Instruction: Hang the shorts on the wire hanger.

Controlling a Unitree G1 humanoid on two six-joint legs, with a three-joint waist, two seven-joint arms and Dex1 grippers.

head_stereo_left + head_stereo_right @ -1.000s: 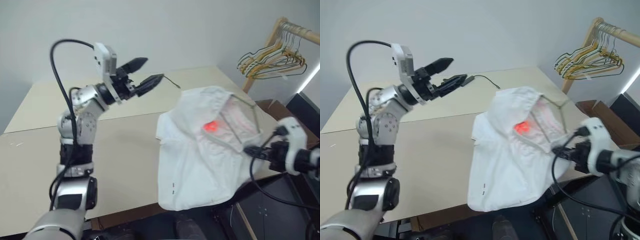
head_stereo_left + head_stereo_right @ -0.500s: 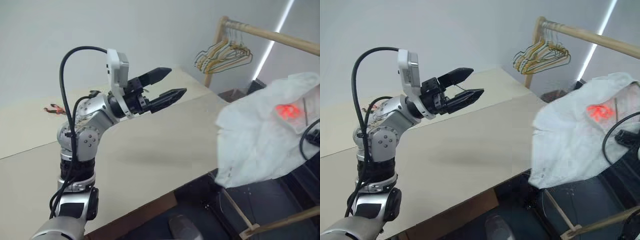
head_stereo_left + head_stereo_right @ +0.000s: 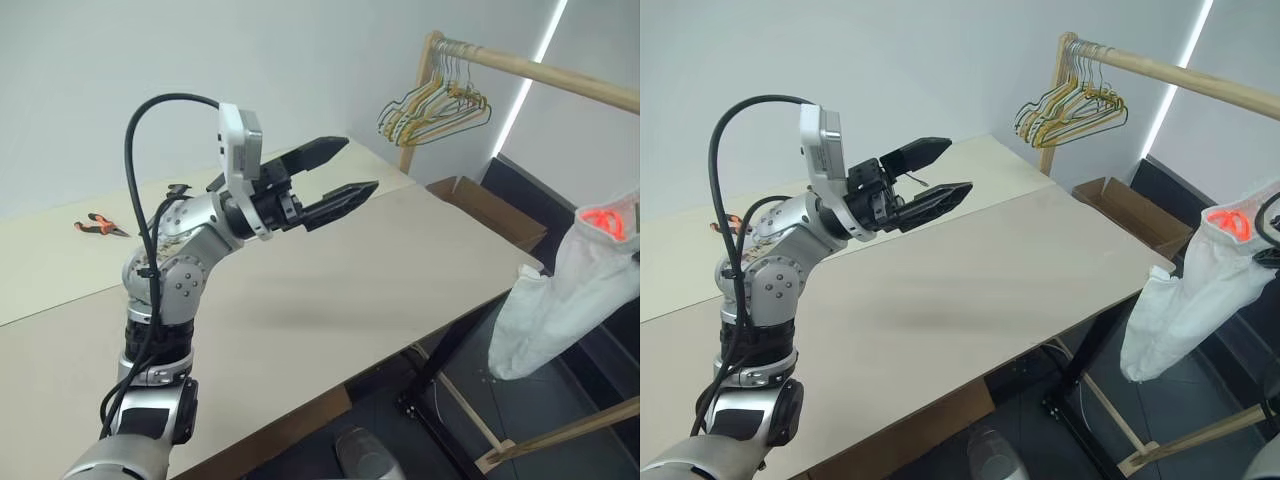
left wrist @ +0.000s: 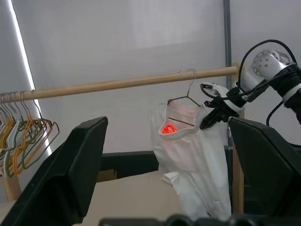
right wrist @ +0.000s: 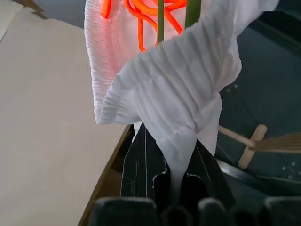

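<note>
The white shorts point(image 3: 560, 300) hang in the air past the table's right edge, draped over the thin wire hanger point(image 4: 184, 100). A reddish glow shows at their top. In the left wrist view the wire hanger's hook reaches up to the wooden rod point(image 4: 117, 84); I cannot tell whether it rests on it. My right gripper point(image 4: 212, 114) is shut on the gathered cloth of the shorts point(image 5: 174, 84), with the hanger's wires point(image 5: 160, 19) just beyond its fingers. Above the table, my left gripper point(image 3: 358, 166) stands open and holds nothing, pointing towards the rack.
A wooden clothes rack point(image 3: 540, 70) stands right of the beige table point(image 3: 330, 290), with several bunched hangers point(image 3: 432, 105) at its far end. A cardboard box point(image 3: 485, 208) lies on the floor behind the table. Pliers point(image 3: 98, 225) lie at the table's far left.
The view has swung right. My right gripper has carried the shorts off the table, right and up to the rack's rod; they now hang long. The left gripper has kept almost still.
</note>
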